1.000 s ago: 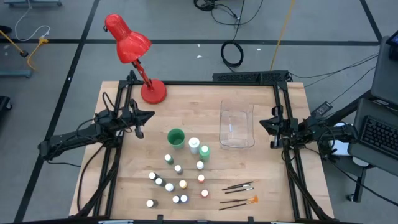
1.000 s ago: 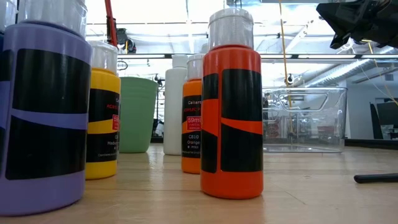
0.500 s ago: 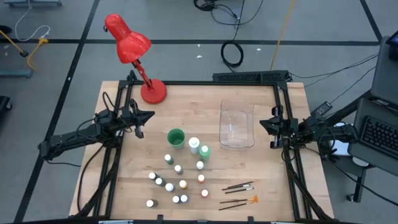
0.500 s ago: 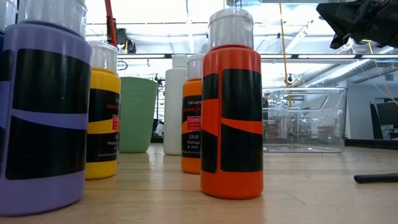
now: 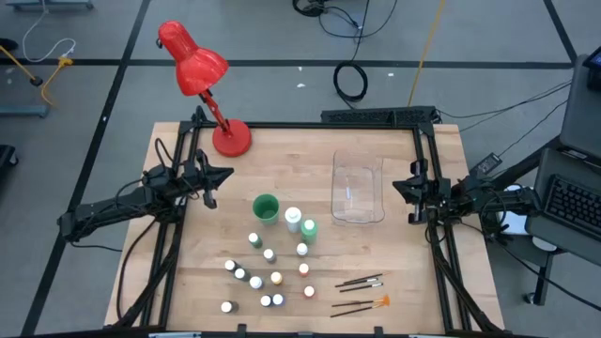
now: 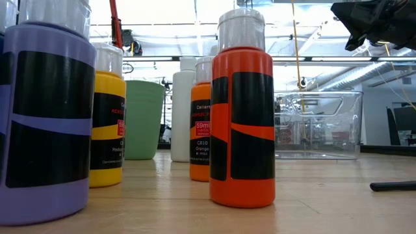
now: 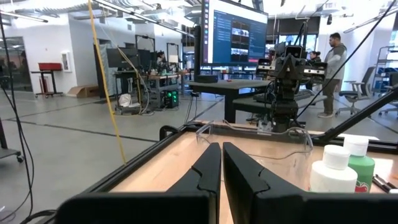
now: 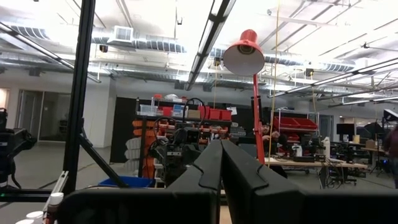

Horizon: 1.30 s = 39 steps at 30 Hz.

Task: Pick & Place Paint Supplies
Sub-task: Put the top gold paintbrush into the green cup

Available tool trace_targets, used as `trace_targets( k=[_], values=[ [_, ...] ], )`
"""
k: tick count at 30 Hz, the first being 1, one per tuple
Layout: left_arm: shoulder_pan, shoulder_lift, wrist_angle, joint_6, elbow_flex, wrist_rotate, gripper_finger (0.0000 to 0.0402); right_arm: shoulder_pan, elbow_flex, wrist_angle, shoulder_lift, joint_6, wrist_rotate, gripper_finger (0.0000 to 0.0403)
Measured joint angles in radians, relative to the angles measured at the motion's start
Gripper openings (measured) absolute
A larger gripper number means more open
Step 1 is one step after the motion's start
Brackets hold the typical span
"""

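Observation:
Several small white-capped paint bottles [image 5: 268, 272] stand on their bases near the table's front middle; close to the low camera they show as an orange bottle [image 6: 242, 110], a purple one [image 6: 42, 110] and a yellow one [image 6: 107, 117]. Two taller bottles [image 5: 300, 223] stand just behind them, beside the green cup [image 5: 266, 207]. Thin paintbrushes [image 5: 362, 291] lie flat at the front right. My left gripper [image 5: 225, 175] [image 7: 221, 152] is shut with nothing in it, raised at the table's left edge. My right gripper [image 5: 396, 186] [image 8: 221, 149] is shut with nothing in it, raised at the right edge.
A clear plastic tray [image 5: 358, 190] sits right of centre, in front of my right gripper. A red desk lamp [image 5: 202, 75] stands with its base [image 5: 231, 139] at the far left corner. Bare wood lies between the cup and the lamp.

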Motion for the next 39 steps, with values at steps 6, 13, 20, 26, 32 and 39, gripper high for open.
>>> trace_targets(
  k=[6, 13, 20, 26, 32, 39],
  values=[
    [0.000, 0.000, 0.000, -0.005, 0.000, 0.000, 0.0021, 0.000, 0.000, 0.001, 0.000, 0.033, 0.000, 0.0004],
    [0.000, 0.000, -0.001, -0.031, 0.000, 0.000, 0.0021, 0.000, 0.000, 0.001, 0.000, 0.148, 0.000, 0.0004],
    [0.000, 0.000, 0.000, -0.030, 0.000, 0.000, 0.0021, 0.000, 0.000, 0.000, 0.000, 0.157, 0.000, 0.0004],
    [0.000, 0.000, 0.000, -0.045, 0.000, 0.000, 0.0021, 0.000, 0.000, 0.056, 0.000, 0.057, 0.002, 0.0004],
    [0.000, 0.000, 0.002, -0.049, 0.000, -0.001, 0.0021, 0.000, 0.037, 0.188, 0.061, -0.130, 0.000, 0.0006],
    [0.000, 0.000, 0.023, -0.046, 0.000, -0.002, 0.0021, 0.002, 0.352, -0.100, 0.370, -0.147, 0.025, 0.0035]
  ],
)
